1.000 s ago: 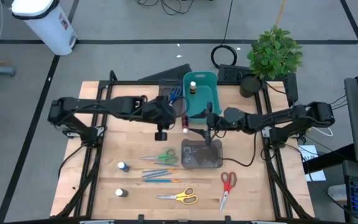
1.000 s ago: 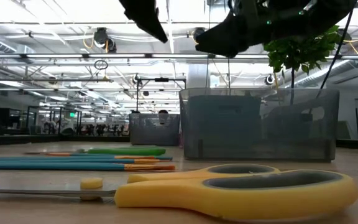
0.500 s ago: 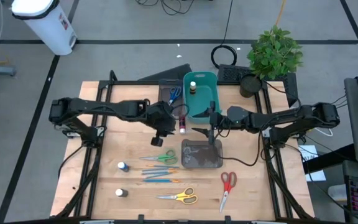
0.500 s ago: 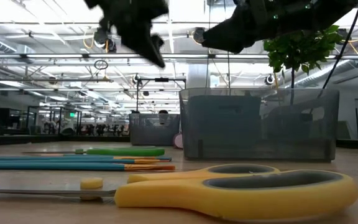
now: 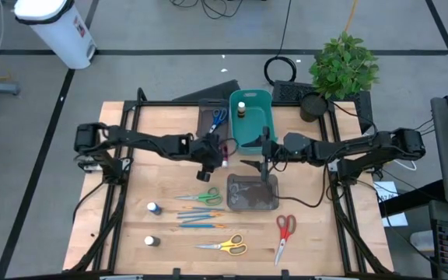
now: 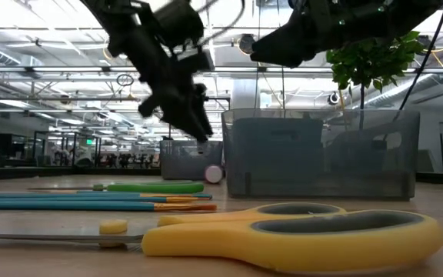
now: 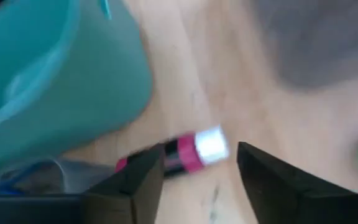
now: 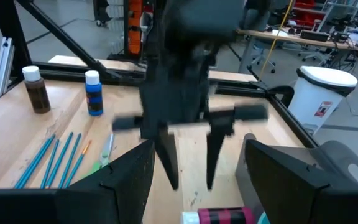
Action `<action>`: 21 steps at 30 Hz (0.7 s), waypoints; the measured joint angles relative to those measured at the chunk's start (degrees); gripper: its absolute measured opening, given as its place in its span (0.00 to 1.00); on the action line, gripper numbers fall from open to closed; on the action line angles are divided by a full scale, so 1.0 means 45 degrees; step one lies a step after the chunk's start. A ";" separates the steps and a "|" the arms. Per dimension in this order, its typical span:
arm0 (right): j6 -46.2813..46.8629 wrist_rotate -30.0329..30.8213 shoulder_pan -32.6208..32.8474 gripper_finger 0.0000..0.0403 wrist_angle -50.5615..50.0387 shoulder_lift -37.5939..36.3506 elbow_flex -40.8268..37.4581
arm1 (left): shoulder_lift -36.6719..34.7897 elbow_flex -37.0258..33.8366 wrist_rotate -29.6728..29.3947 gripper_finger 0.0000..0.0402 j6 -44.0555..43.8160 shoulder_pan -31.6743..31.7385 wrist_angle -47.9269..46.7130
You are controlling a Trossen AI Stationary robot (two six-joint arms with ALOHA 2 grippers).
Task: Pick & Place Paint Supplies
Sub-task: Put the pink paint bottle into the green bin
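A small bottle with a pink label and white cap (image 7: 194, 149) lies on its side on the wood beside the teal bin (image 7: 55, 81). My left gripper (image 7: 201, 151) hangs just above it, open, one finger on either side and apart from it. In the low view my left gripper (image 6: 194, 123) is over the bottle (image 6: 214, 174). My right gripper (image 5: 249, 162) hovers open above the table near the bin, facing the left one. Green scissors (image 5: 201, 197), brushes (image 5: 201, 219), yellow scissors and red scissors lie flat on the table, and two bottles stand on it.
A dark grey tray (image 5: 252, 193) stands right of the pink bottle. A second dark tray (image 5: 213, 118) holds blue scissors at the far edge. One bottle (image 5: 241, 109) stands in the teal bin (image 5: 255, 128). A potted plant (image 5: 344, 68) is at the far right corner.
My left gripper has come down from high above the table toward the pink bottle and moved a little toward the table's right, opening wider. The right arm has kept still.
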 joint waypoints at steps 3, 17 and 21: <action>0.0204 0.0005 0.0000 0.60 0.0055 0.0000 0.0000 | 0.0423 0.0000 -0.0530 0.63 0.1576 -0.0048 0.0211; 0.0461 -0.0045 -0.0002 0.60 0.0078 0.0000 0.0001 | 0.1380 0.0005 0.0724 0.59 0.6661 0.0013 0.0978; 0.0461 -0.0053 0.0047 0.60 -0.0027 0.0000 0.0000 | 0.1682 -0.0002 0.0791 0.55 0.7318 0.0124 0.1172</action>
